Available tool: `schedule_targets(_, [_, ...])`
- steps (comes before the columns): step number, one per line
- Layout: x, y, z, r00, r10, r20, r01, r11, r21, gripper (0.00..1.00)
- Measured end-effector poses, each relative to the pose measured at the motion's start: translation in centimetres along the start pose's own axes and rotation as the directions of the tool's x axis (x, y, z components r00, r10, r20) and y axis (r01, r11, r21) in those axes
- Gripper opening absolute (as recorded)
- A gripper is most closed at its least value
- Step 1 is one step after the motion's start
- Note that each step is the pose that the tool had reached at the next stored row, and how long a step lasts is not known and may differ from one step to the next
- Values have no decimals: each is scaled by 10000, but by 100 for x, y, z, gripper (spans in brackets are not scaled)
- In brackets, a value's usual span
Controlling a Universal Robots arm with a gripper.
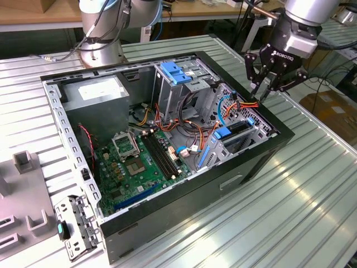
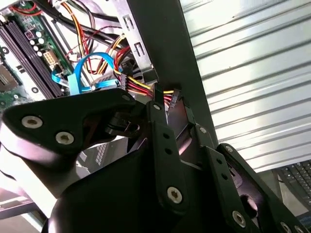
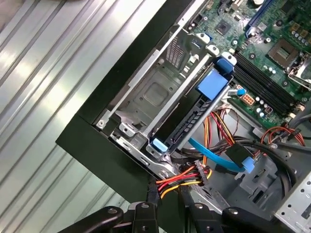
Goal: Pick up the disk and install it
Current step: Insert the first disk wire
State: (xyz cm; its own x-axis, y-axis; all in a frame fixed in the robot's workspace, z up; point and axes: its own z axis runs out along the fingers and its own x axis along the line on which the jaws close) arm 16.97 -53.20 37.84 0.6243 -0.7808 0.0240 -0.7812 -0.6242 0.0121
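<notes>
Black case [image 1: 234,173]. Green motherboard [image 1: 131,167], black slots. Blue caddy [image 1: 175,72] on grey cage. Silver table [image 1: 301,212], ribbed stripes. Black gripper [image 1: 262,94], silver screws. Cable bundle [image 3: 182,179] red, yellow, orange, black. Flat cable [image 3: 214,158] light blue. Lower-bay tab [image 3: 212,83] blue, rail beneath seemingly black.

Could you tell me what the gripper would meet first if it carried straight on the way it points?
Probably the red-and-yellow cable bundle beside the case's black wall, just ahead of the gripper; depth is unclear.
</notes>
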Motion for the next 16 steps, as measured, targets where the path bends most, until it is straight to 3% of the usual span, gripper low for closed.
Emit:
schedule_targets(5, [66, 35, 41, 9999, -160, -1, 160, 9999, 5, 31])
schedule_targets(7, [68, 33, 61, 9985, -550, -11, 550, 9985, 10, 31])
schedule_targets(10, [74, 23, 93, 9938, -1110, -29, 1110, 9938, 13, 31])
schedule_targets(11, [78, 20, 109, 9907, -1361, -34, 1361, 9907, 18, 30])
schedule_targets(12, [78, 20, 111, 9892, -1462, -37, 1462, 9892, 19, 23])
schedule_targets(15, [79, 20, 107, 9878, -1555, -37, 1555, 9878, 22, 17])
schedule_targets(16, [80, 21, 78, 9878, -1557, -38, 1557, 9878, 22, 16])
